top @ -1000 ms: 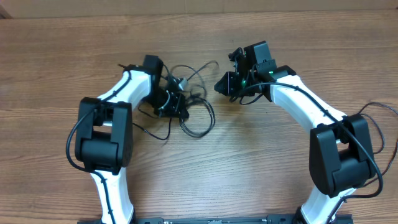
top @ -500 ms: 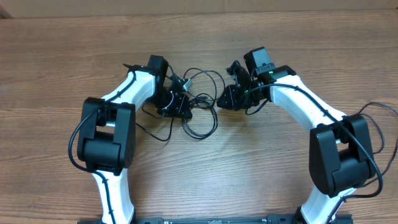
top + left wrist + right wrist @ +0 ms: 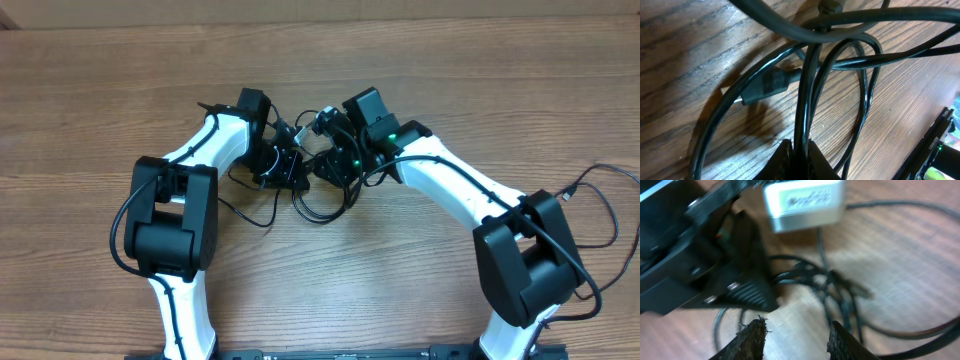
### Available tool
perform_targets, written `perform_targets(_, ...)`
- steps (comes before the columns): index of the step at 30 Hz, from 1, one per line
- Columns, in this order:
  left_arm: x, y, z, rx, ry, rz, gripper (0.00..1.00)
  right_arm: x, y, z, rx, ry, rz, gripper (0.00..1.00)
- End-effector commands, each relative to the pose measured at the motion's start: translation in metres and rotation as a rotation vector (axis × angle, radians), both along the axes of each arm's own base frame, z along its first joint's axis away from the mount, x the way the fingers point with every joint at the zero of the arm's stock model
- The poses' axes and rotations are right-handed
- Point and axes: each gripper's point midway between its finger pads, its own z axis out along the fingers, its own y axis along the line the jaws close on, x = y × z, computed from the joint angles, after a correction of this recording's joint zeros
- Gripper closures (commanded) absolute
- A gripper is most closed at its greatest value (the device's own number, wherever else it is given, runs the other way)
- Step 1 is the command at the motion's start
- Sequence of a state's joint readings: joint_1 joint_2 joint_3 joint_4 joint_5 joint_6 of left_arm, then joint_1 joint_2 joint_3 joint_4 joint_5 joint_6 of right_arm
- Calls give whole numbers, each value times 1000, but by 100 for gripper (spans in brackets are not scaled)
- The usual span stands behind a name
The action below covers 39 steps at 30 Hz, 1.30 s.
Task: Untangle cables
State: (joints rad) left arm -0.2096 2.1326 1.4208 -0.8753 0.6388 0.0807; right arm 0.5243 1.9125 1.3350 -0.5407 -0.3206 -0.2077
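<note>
The cables [image 3: 322, 200] lie as a knot of thin black loops on the wooden table between my two arms. My left gripper [image 3: 288, 168] sits at the knot's left side. In the left wrist view it [image 3: 799, 151] is shut on one black cable [image 3: 807, 85] that runs up between its fingertips, with a black plug [image 3: 765, 87] lying to the left. My right gripper [image 3: 331, 163] hovers at the knot's right side. In the right wrist view it [image 3: 796, 339] stands open over bare wood, with cable strands [image 3: 837, 292] just ahead and a silver connector [image 3: 805, 201] beyond.
The left gripper's black body [image 3: 700, 260] fills the upper left of the right wrist view, close to my right fingers. A loose black cable loops at the table's right edge. The table's far edge [image 3: 320, 12] runs along the top.
My right arm has swung left into the tangle, and its jaws have opened wider. The left gripper has stayed on its cable, shifting only slightly right.
</note>
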Motion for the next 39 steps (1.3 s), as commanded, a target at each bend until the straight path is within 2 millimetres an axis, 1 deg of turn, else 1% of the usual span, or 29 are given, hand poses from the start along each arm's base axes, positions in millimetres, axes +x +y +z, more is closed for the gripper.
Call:
perform_targets(1,0,1,-4,5,13,3,89,19,-11,-10,-82,-69,-26,59)
perform_targets(8,-1,1,-4,6,14,3,88,24,-8,-7,-69,-93,-28,59)
perform_targets(11,-1,1,-4,6,14,3,88,27,-8,-5,-64,-104,-29,57)
perform_targets(13,0,1,-4,6,13,3,88,36,-4,1,-37,-146,-34,54)
perform_targets(16,0,1,-4,6,14,3,87,36,7,12,22,-151,-5,54)
perform_targets(18,0,1,-4,6,14,3,87,38,10,18,35,-159,0,53)
perform_targets(19,0,1,-4,6,13,3,87,41,7,17,17,-169,-13,53)
perform_targets(21,-1,1,-4,6,14,3,87,46,-6,11,-55,-181,-55,53)
perform_targets(22,-1,1,-4,6,15,3,87,46,-14,7,-97,-178,-75,53)
perform_targets(24,-1,1,-4,6,15,3,88,41,-19,1,-124,-157,-79,53)
perform_targets(29,-1,1,-4,6,14,3,88,27,-27,-20,-152,-110,-74,53)
perform_targets(31,-1,1,-4,6,14,3,88,28,-26,-20,-150,-114,-74,55)
perform_targets(33,0,1,-4,5,11,0,88,28,-26,-20,-149,-113,-74,62)
perform_targets(36,0,4,-6,24,8,0,88,27,-27,-20,-152,-109,-74,64)
perform_targets(38,0,4,-6,24,8,0,88,27,-27,-20,-152,-109,-74,68)
perform_targets(39,0,4,-6,24,8,0,88,27,-27,-20,-152,-109,-74,68)
